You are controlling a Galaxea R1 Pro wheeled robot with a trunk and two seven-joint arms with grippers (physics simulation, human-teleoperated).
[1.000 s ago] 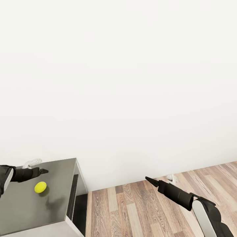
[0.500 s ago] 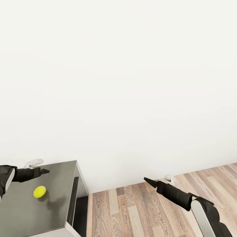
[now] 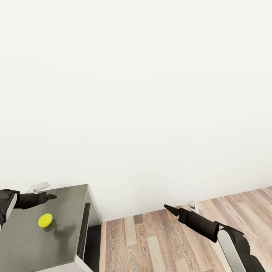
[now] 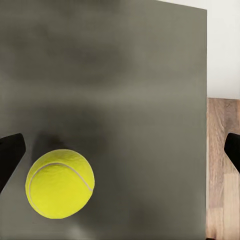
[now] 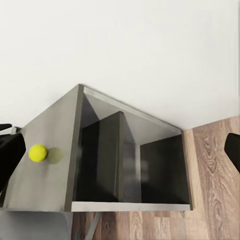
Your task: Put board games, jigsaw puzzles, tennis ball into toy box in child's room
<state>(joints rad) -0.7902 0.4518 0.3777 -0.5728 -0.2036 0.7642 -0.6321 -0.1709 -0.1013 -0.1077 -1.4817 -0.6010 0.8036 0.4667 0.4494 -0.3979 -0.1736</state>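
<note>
Head view: the tennis ball [image 3: 45,220] lies loose on the dark bench [image 3: 71,211], near its middle. Above it, the left gripper [image 4: 120,150] hovers with jaws apart. Right gripper [image 5: 120,150] open over the floor [image 3: 170,241]. Ball not yet boxed.

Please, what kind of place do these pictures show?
Probably a plain room in a home. There is a bare white wall, a wood-plank floor, and a dark grey table with open compartments beneath; a tennis ball lies on it.
</note>
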